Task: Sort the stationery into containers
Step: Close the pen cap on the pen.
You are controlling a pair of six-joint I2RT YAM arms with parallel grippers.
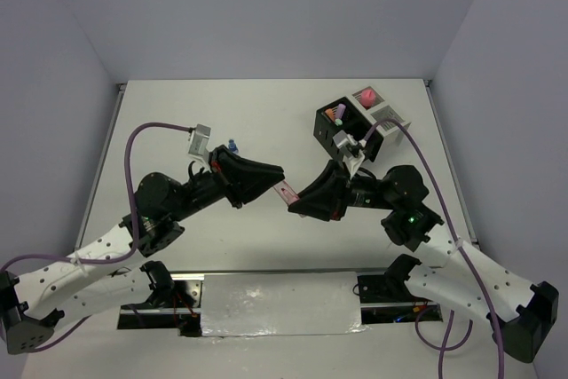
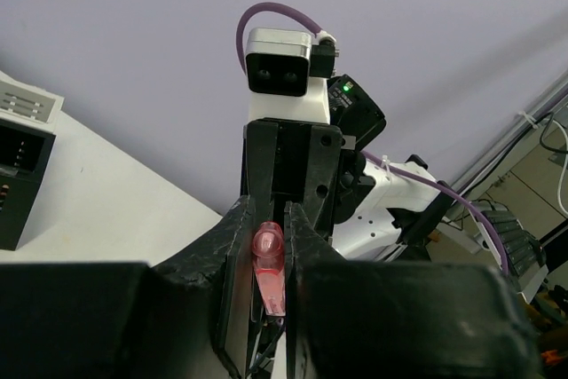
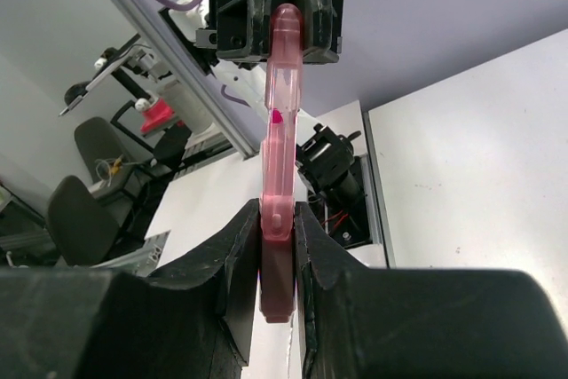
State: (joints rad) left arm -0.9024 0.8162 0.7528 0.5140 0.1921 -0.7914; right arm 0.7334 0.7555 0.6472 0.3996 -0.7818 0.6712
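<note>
Pen [image 1: 285, 193], pink and see-through, is hanging above the table's middle in the top view, at seven o'clock from the black box [image 1: 330, 127] and white box [image 1: 383, 115]. The left gripper [image 1: 278, 185] and right gripper [image 1: 295, 203] are each clamping one end. Left wrist: fingers [image 2: 232, 264] are squeezing its rounded tip. Right wrist: its slim body is running toward twelve o'clock.

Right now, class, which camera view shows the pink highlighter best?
The right wrist view: the pink highlighter shows nearly full length. The left wrist view shows only one end; the top view, a short sliver.
</note>
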